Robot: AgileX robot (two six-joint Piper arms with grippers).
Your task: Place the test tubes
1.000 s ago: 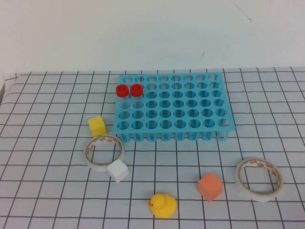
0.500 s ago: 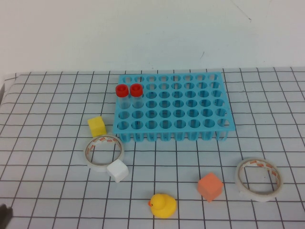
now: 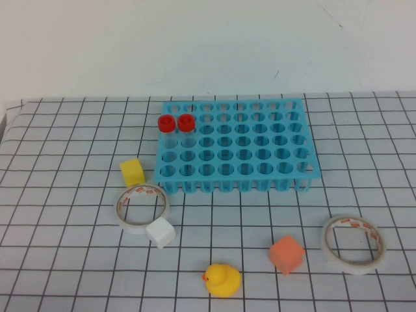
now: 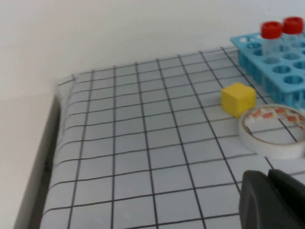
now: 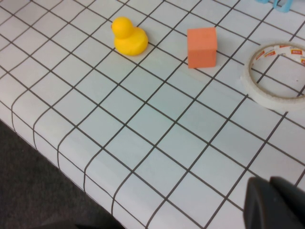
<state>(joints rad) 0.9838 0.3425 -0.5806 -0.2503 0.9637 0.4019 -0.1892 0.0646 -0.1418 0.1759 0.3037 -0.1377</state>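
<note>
Gridded white counter (image 3: 65, 260): two red-capped test tubes (image 3: 167, 127) stand upright in the blue rack (image 3: 260, 156), upper centre of the high view. Left hand (image 4: 268, 191), closed, hovers near a tape roll (image 4: 274, 131); right hand (image 5: 270, 200), closed, hovers by the counter's edge.

place: lab bench | evidence: blue tube rack (image 3: 214, 181), gridded table (image 3: 65, 260)

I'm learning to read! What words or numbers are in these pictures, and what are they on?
Left tape roll: red print inside the ring, too blurred to read.
Right tape roll: red print inside, too blurred to read.
Left gripper, near the left roll, and right gripper, over the table's near edge: no writing.
Nothing else shows text.
</note>
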